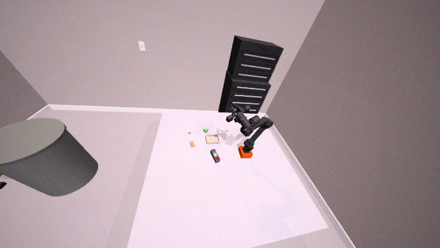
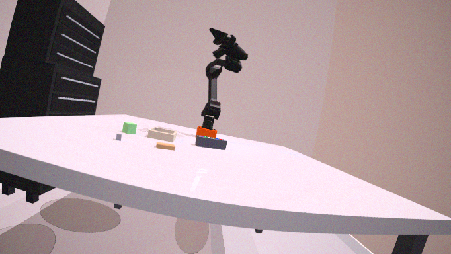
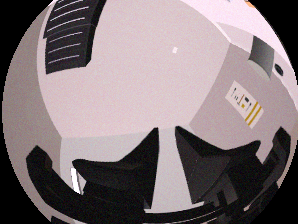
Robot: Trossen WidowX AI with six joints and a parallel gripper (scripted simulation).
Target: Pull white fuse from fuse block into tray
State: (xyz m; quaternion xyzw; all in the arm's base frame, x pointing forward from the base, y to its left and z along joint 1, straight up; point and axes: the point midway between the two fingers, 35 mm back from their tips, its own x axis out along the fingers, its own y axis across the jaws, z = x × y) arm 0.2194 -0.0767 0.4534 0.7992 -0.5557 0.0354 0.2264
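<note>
And here's the hand (image 1: pixel 235 109) (image 2: pixel 214 34) (image 3: pixel 166 131), high up, fingers slightly parted with nothing between them. The white fuse (image 1: pixel 215 154) looks seated in the fuse block (image 1: pixel 211 152) (image 2: pixel 211 143), between green and yellow — far below, and farther in from the tabletop (image 1: pixel 193 194) (image 2: pixel 264 178) (image 3: pixel 237 20) edge beside the arm's base. The block's long axis runs roughly along that edge — so the hand likely needs to swing inward, point down, then descend.
</note>
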